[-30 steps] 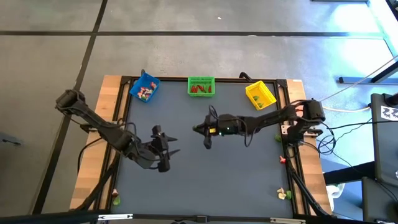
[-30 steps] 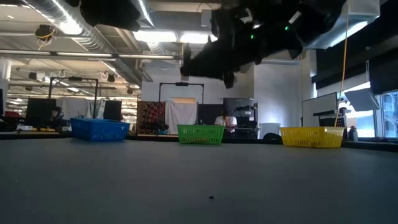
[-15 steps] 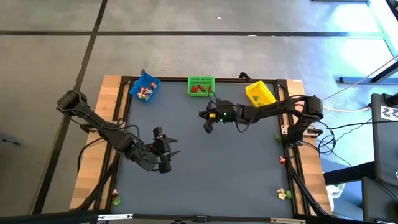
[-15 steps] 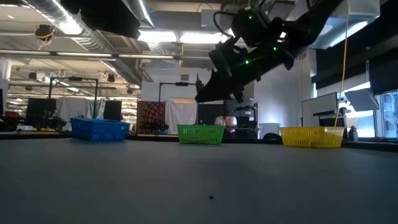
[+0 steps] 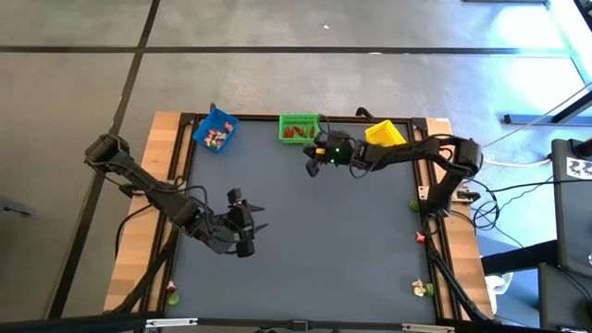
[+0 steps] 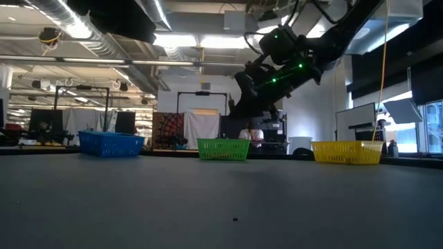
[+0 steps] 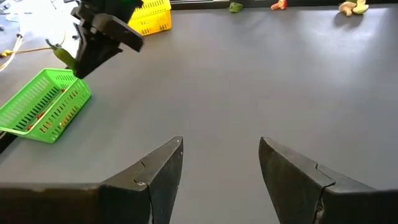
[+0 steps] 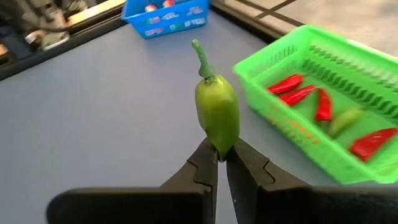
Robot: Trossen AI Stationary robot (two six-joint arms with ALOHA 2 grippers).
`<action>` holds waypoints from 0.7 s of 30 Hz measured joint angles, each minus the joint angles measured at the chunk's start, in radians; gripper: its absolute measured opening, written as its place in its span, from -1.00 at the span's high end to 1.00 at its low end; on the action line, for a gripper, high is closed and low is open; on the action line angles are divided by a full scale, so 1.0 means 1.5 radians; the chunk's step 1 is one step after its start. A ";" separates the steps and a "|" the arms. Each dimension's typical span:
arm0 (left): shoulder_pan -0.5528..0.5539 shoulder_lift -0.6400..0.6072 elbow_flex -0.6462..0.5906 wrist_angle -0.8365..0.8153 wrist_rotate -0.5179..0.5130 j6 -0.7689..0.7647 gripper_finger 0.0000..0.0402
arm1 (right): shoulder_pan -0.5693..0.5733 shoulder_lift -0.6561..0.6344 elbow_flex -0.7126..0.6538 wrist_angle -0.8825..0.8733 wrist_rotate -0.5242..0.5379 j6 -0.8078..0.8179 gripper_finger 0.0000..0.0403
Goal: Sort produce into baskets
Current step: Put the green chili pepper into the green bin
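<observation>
Right gripper (image 8: 221,157) clamped on your green pepper (image 8: 217,116), just beside the far green basket (image 8: 348,81) | left gripper (image 7: 219,163) apart, waiting mid-counter | baskets part-filled; strays left at the counter's (image 5: 351,240) right edge (image 5: 423,289)

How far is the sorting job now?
Done: red peppers lie in the green basket, pieces in the blue basket. In hand: the right pincer, shut on a green pepper, is beside the green basket. Left: strays on the table edge; the left pincer waits open.
</observation>
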 joint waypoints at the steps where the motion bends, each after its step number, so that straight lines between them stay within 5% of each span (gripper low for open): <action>1: 0.002 0.000 0.000 0.000 0.000 0.000 -0.03 | -0.007 0.000 0.000 0.002 0.000 0.002 0.86; 21: 0.026 0.000 0.000 -0.001 -0.001 0.018 -0.03 | -0.124 0.000 0.000 0.031 -0.083 0.090 0.86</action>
